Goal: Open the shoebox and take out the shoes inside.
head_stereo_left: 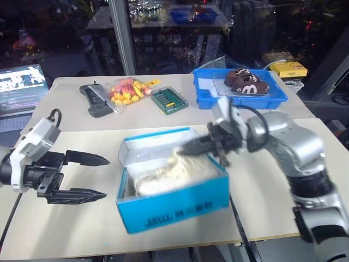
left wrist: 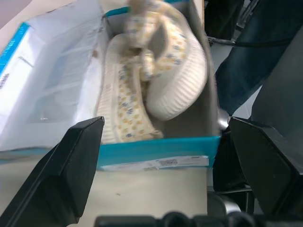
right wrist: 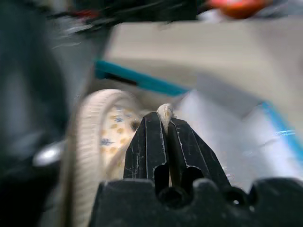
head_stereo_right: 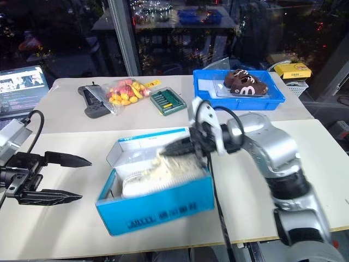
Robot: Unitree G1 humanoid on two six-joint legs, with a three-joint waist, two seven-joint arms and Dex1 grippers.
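Right gripper (head_stereo_left: 185,148) pinches a shoe (head_stereo_left: 177,169) at its top inside the open shoebox (head_stereo_left: 174,204); left gripper (head_stereo_left: 103,176) gapes wide alongside.

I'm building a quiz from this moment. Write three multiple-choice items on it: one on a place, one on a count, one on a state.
1. Where are the shoes?
A. in the blue tray
B. in the open shoebox
C. on the laptop

2. How many shoes lie in the shoebox?
A. one
B. two
C. four

3. How does the right tool stand?
A. wide open above the table
B. shut on a bit of a shoe
C. shut on the candy bag

Key
1 B: the head views show them between the box walls, with the lid folded back.
2 B: the left wrist view shows two cream soles side by side.
3 B: the right wrist view shows the fingers pinched on a cream strip, while the left tool is open beside the box.
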